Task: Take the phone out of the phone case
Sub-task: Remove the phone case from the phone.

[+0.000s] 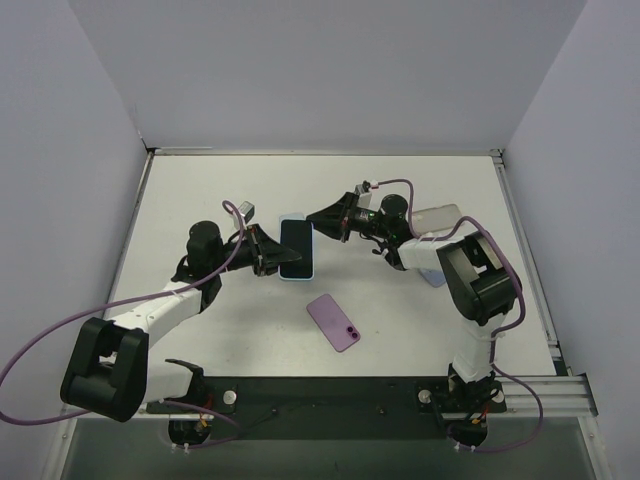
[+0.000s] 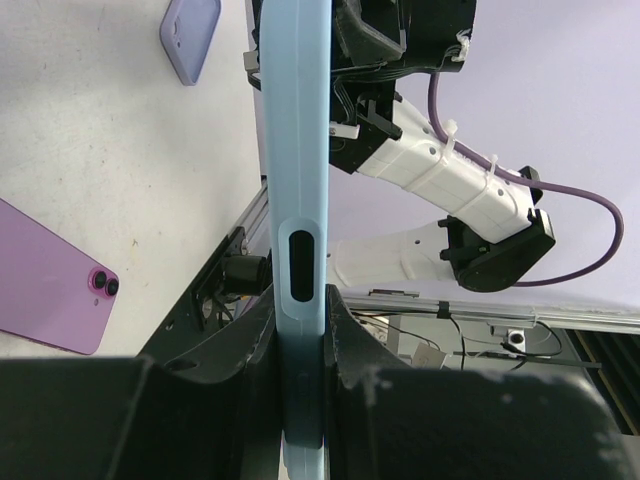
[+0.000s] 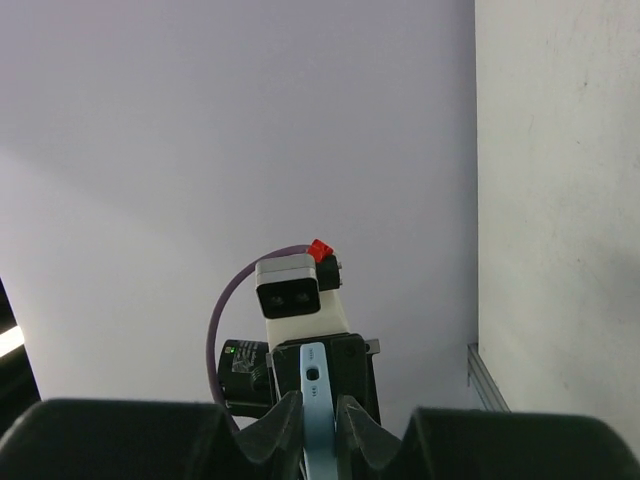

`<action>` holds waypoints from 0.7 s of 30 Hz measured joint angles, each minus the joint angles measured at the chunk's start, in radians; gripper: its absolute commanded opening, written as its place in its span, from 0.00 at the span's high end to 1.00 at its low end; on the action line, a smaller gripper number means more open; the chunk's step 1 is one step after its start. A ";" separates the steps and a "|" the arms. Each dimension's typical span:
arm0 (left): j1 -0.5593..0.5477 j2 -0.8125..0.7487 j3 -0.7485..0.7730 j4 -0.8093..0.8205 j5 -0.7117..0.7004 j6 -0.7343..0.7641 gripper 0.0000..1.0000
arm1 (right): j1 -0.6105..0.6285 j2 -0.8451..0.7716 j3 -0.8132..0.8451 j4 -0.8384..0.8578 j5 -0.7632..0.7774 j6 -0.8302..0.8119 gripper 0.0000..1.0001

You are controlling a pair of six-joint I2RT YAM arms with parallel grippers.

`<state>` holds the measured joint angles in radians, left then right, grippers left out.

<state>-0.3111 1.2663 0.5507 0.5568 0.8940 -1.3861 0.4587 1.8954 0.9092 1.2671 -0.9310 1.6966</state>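
Purple phone (image 1: 333, 322): lies loose and back up on the table (image 1: 200, 190), closest to the arm bases and touching nothing.
Lavender case (image 1: 432, 272): flat on the table to the right, partly hidden under the right arm.
Left end effector (image 1: 272, 256): narrow, with its fingers (image 2: 255, 330) pinched on the left long edge of the blue phone case (image 1: 298, 277).
Phone (image 1: 296, 246): black screen up and seated inside the blue phone case. It sits over the middle of the table, just beyond the purple phone and between the two arms.
Right end effector (image 1: 318, 218): narrow, not yet clamped on the far right corner of the blue phone case, opposite the left one.
Clear case (image 1: 437, 215): farthest back, on the table just right of the right arm's wrist.
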 measured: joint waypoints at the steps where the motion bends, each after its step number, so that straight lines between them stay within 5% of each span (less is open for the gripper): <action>1: 0.000 0.000 -0.001 0.000 0.000 0.000 1.00 | 0.000 0.000 0.000 0.004 0.000 0.006 0.89; 9: 0.000 0.000 -0.001 0.007 0.000 -0.007 1.00 | 0.000 0.000 0.000 0.006 0.000 0.060 0.80; 21: 0.000 0.000 -0.001 0.009 -0.005 -0.022 1.00 | 0.016 0.000 0.000 0.006 0.000 0.064 0.83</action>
<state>-0.3111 1.2663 0.5495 0.5655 0.8894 -1.4078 0.4751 1.8957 0.9092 1.2736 -0.9314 1.7611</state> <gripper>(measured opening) 0.237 0.195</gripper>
